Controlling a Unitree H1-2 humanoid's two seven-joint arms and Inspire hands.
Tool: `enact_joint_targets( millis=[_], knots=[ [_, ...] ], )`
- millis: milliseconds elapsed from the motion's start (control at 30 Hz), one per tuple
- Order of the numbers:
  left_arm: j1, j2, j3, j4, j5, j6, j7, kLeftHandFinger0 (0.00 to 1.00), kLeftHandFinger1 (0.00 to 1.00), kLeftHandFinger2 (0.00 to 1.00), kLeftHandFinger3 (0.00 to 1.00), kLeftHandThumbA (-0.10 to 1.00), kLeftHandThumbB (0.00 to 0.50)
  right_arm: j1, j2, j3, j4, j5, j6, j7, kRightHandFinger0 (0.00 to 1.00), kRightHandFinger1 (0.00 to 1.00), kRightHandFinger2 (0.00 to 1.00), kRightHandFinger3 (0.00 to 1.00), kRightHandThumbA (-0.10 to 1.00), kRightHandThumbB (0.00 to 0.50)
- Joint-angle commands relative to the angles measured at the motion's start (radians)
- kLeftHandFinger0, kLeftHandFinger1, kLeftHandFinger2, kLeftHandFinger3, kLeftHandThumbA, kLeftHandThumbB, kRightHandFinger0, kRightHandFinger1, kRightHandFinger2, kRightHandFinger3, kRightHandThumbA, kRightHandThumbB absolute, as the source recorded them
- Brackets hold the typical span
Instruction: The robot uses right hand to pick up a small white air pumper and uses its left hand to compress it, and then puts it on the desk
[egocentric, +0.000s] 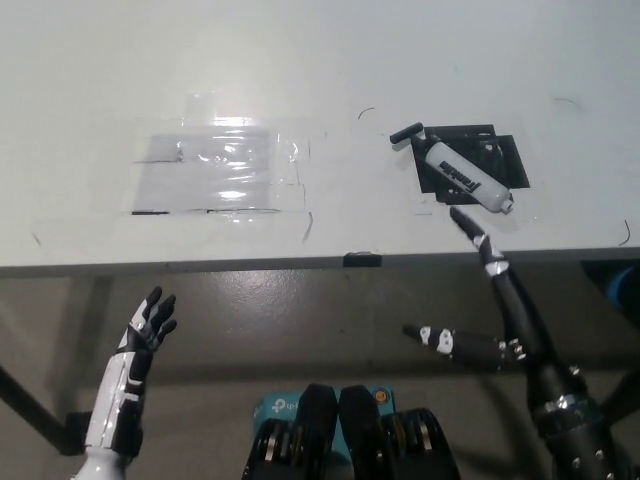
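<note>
The small white air pumper lies tilted on a black mat on the white desk, its black handle pointing up-left. My black right hand is open just in front of the desk's edge. One of its fingertips reaches over the edge, a little short of the pumper's lower end and not touching it. At the lower left, below the desk, my white left hand rests open and holds nothing.
A clear taped plastic sheet lies flat on the desk's left half. A small black clip sits on the desk's front edge. Below the edge is grey floor with a blue box near my body.
</note>
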Motion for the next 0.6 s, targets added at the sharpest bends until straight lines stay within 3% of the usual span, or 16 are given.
enact_joint_targets(
  millis=[0, 133, 167, 200, 233, 333, 400, 567],
  knots=[
    [-0.026, 0.014, 0.015, -0.013, -0.022, -0.028, -0.003, 1.0, 1.0, 1.0, 1.0, 1.0, 0.198, 0.005, 0.022, -0.013, 0.059, 0.085, -0.118, -0.053, 1.0, 1.0, 1.0, 1.0, 1.0, 0.242],
    [-0.036, 0.016, 0.018, -0.002, -0.017, -0.04, -0.006, 1.0, 1.0, 1.0, 1.0, 1.0, 0.181, 0.02, 0.039, -0.046, 0.143, 0.173, -0.127, -0.043, 1.0, 1.0, 1.0, 1.0, 1.0, 0.189],
    [-0.037, 0.017, 0.02, -0.002, -0.018, -0.04, -0.007, 1.0, 1.0, 1.0, 1.0, 1.0, 0.18, 0.019, 0.04, -0.047, 0.15, 0.171, -0.13, -0.046, 1.0, 1.0, 1.0, 1.0, 1.0, 0.148],
    [-0.041, 0.017, 0.022, 0.0, -0.017, -0.039, -0.006, 1.0, 1.0, 1.0, 1.0, 1.0, 0.182, 0.013, 0.041, -0.051, 0.173, 0.176, -0.138, -0.047, 1.0, 1.0, 1.0, 1.0, 1.0, 0.172],
    [-0.046, 0.017, 0.023, -0.001, -0.021, -0.031, -0.007, 1.0, 1.0, 1.0, 1.0, 1.0, 0.185, 0.004, 0.04, -0.054, 0.208, 0.176, -0.159, -0.051, 1.0, 1.0, 1.0, 1.0, 1.0, 0.122],
    [-0.056, 0.018, 0.024, 0.01, -0.012, -0.036, -0.006, 1.0, 1.0, 1.0, 1.0, 1.0, 0.182, -0.003, 0.035, -0.059, 0.241, 0.204, -0.16, -0.034, 1.0, 1.0, 1.0, 1.0, 1.0, 0.145],
    [-0.062, 0.019, 0.024, 0.022, -0.007, -0.048, -0.006, 1.0, 1.0, 1.0, 1.0, 1.0, 0.178, -0.007, 0.028, -0.058, 0.268, 0.2, -0.177, -0.039, 1.0, 1.0, 1.0, 1.0, 1.0, 0.118],
    [-0.063, 0.024, 0.027, 0.031, 0.013, -0.046, 0.0, 1.0, 1.0, 1.0, 1.0, 1.0, 0.177, -0.01, 0.026, -0.056, 0.288, 0.209, -0.183, -0.041, 1.0, 1.0, 1.0, 1.0, 1.0, 0.122]
  ],
)
